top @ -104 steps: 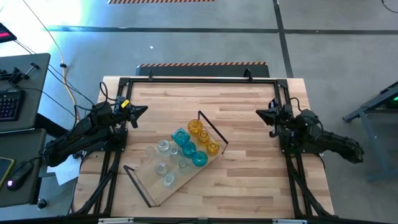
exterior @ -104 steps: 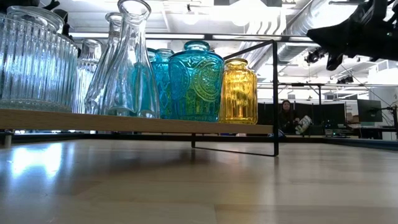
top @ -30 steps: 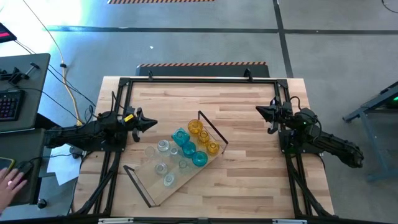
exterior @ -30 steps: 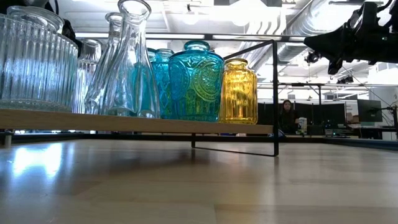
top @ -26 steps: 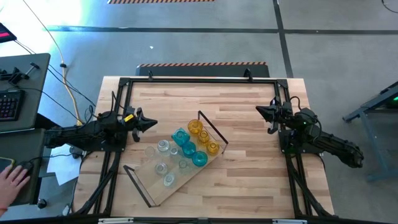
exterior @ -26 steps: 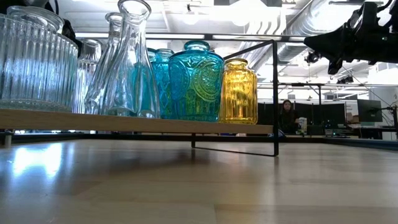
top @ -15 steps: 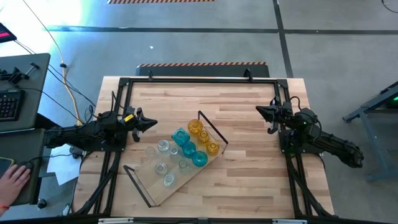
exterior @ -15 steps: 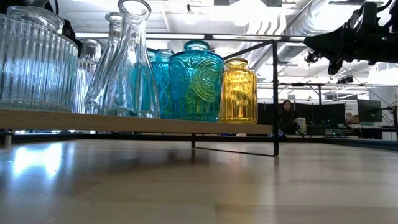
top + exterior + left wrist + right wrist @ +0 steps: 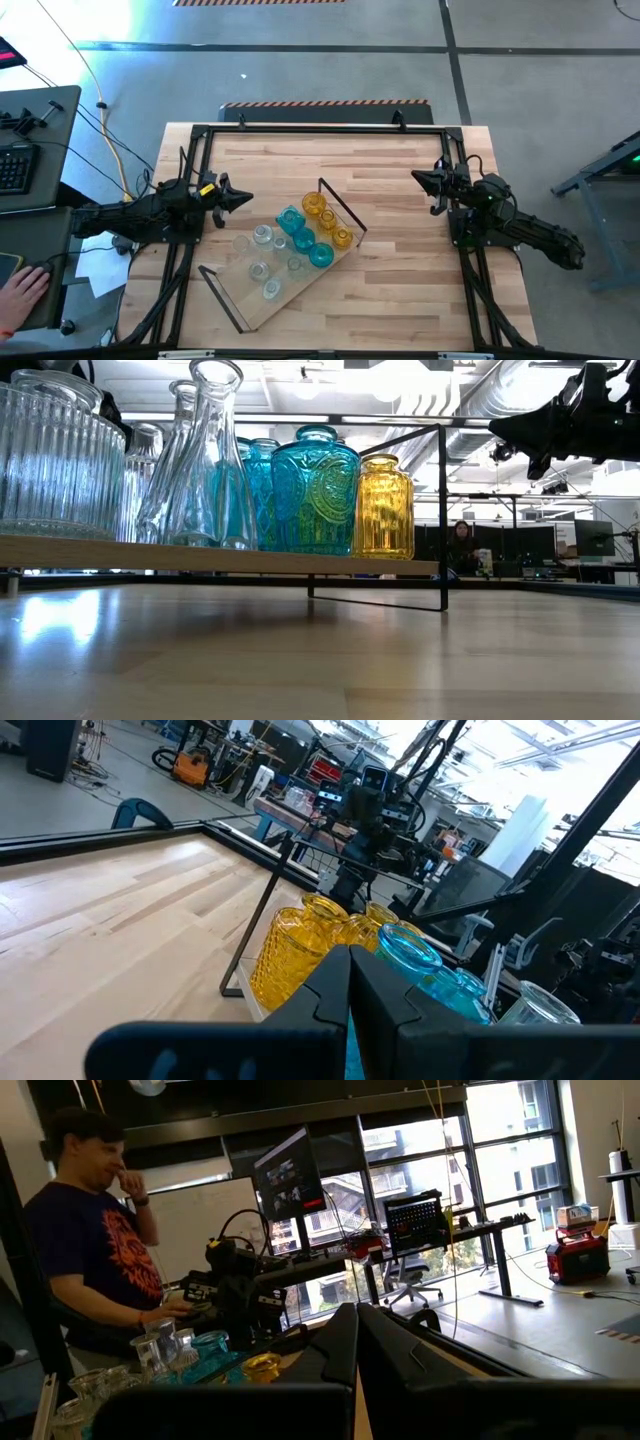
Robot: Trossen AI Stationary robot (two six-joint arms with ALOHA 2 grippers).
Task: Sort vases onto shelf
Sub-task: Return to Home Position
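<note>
The shelf (image 9: 300,280) is a light-wood board with black wire end frames, lying slantwise on the table's middle. The vases stand upright on it in groups: amber-yellow (image 9: 327,220) toward the far right end, teal-blue (image 9: 303,240) in the middle, clear (image 9: 262,236) toward the near left. The low view shows their bases on the board (image 9: 220,557). My left gripper (image 9: 240,198) hovers shut, just left of the shelf, pointing at the vases (image 9: 300,945). My right gripper (image 9: 417,180) hovers shut near the table's right side, well clear of the shelf.
A black frame (image 9: 320,128) rims the tabletop. Bare wood lies between the shelf and my right gripper and along the far edge. A person (image 9: 95,1250) stands beyond the table's left side, with a hand (image 9: 22,290) on the desk there.
</note>
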